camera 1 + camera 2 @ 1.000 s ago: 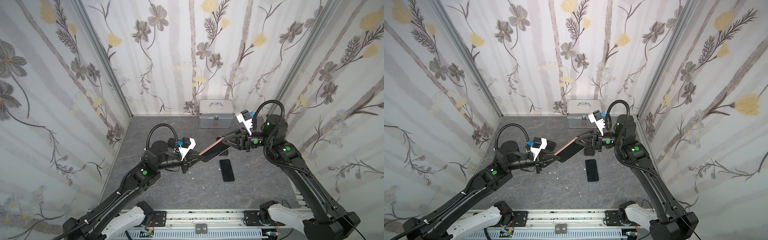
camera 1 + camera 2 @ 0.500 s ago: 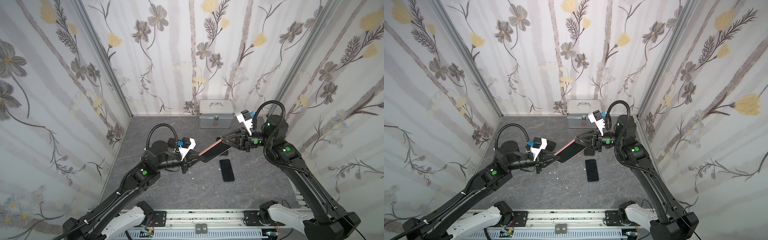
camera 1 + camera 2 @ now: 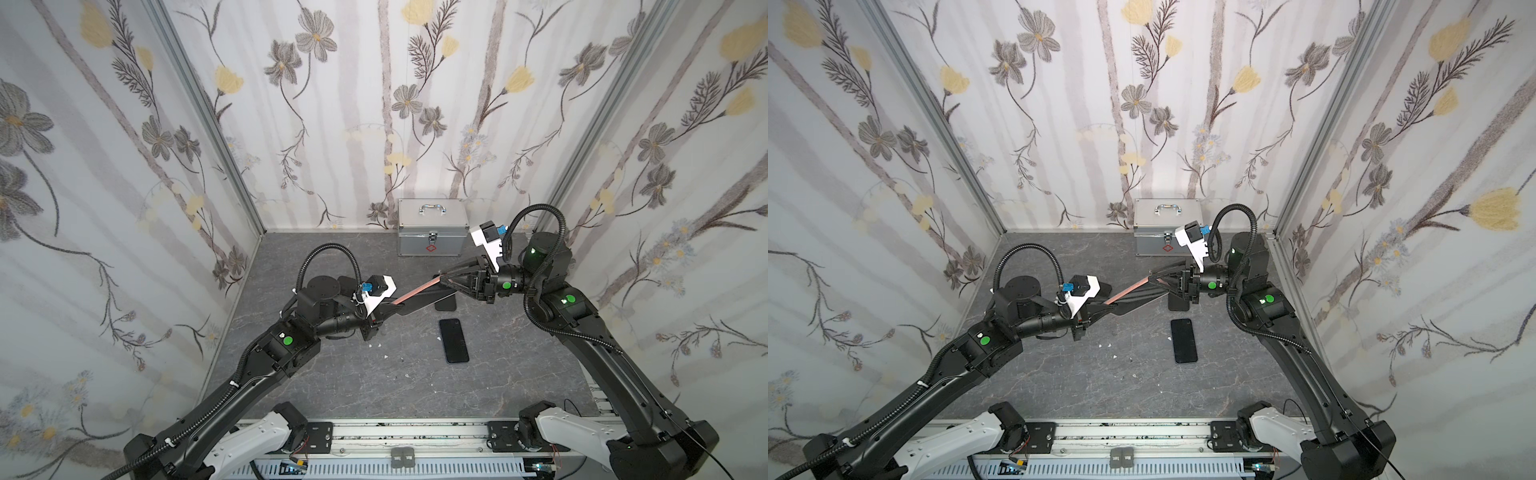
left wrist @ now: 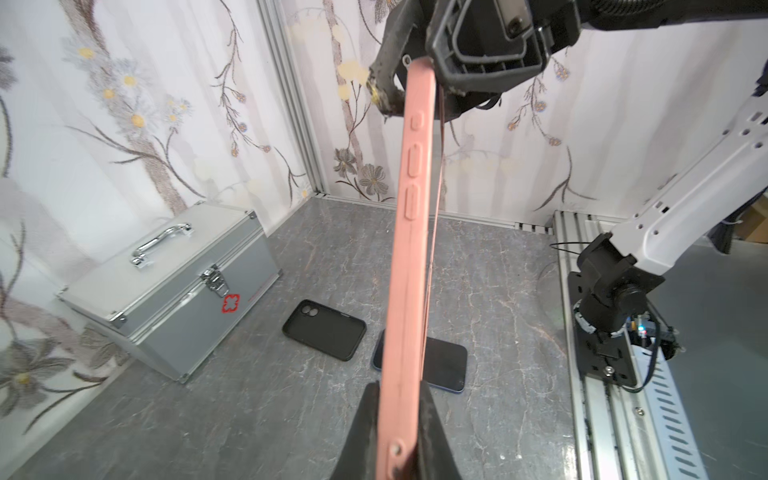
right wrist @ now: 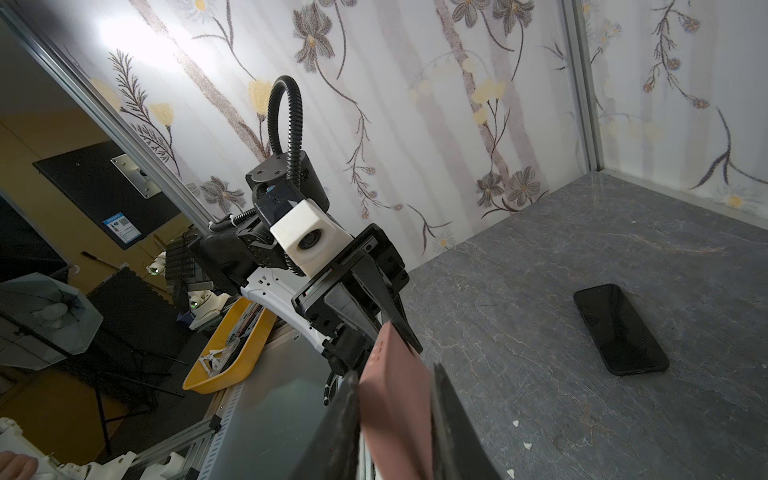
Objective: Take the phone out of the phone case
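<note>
Your right gripper (image 3: 442, 279) has narrowed over the last second and now pinches the far-right end of the phone case (image 3: 415, 291). Your left gripper (image 3: 384, 309) stays clenched on the near-left end. The case has tilted and shifted slightly; it hangs slanted in mid-air between the two arms, clear of the table (image 3: 519, 374). With both ends gripped, you look ready to flex or peel. Judging by the dark face under the pink rim, the phone (image 3: 428, 300) is probably still seated, so extraction is not yet done.

The table is grey, veined and stone-like, matte and flat. At the far wall, the metal box (image 3: 432, 232) is ribbed aluminium with a chrome handle and latch. The phone case is a thin, smooth, salmon-pink slab with raised side buttons (image 4: 414, 160); it looks soft, so expect it to bend. An empty black case (image 4: 324, 334) with rounded corners lies just beside a glossy black phone (image 3: 454, 340), both flat on the table. Tiny white flecks (image 3: 386, 356) dot the surface.
</note>
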